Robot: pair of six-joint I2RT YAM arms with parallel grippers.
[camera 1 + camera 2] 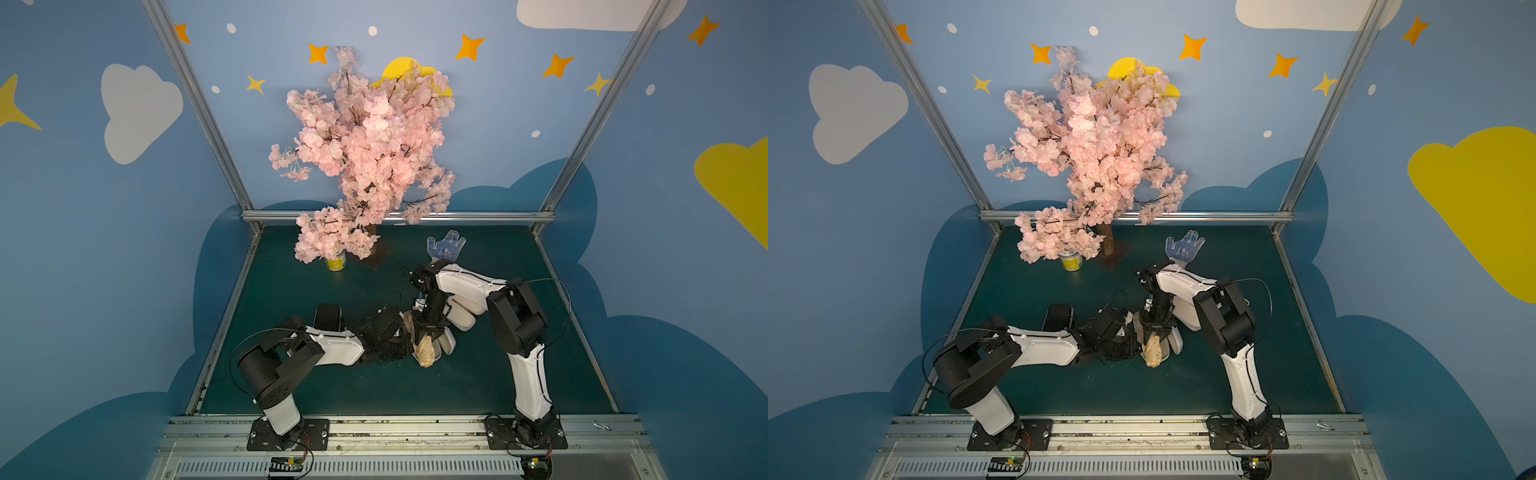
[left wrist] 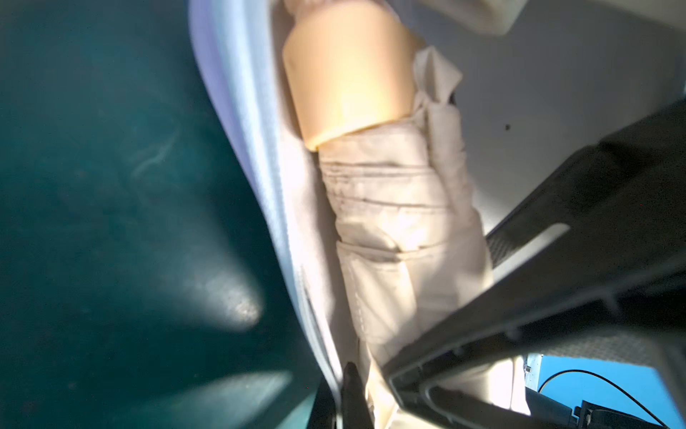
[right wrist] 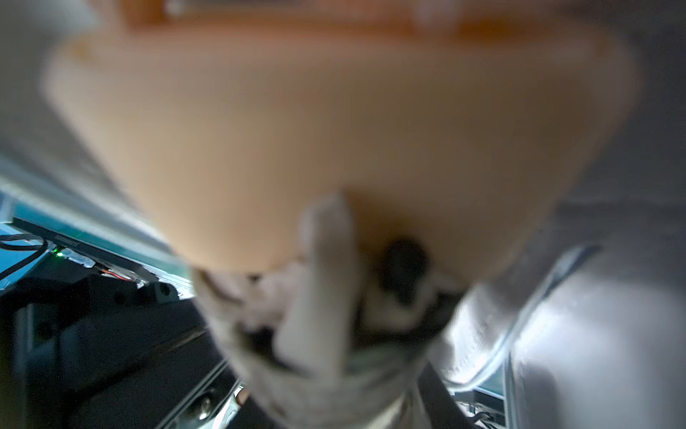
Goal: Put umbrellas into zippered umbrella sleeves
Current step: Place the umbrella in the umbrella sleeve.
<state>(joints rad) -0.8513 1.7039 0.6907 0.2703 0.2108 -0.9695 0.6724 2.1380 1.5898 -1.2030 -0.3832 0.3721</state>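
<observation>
A black sleeve [image 1: 328, 316] lies beyond the left arm, to the left of the left gripper [image 2: 343, 390]. That gripper's jaws are pinched tight on the rim of an open pale sleeve [image 2: 252, 148]. Just right of them, the cream-beige umbrella [image 1: 428, 355] lies in that sleeve, with the right gripper [image 1: 428, 332] clamped narrowly around its handle end.
</observation>
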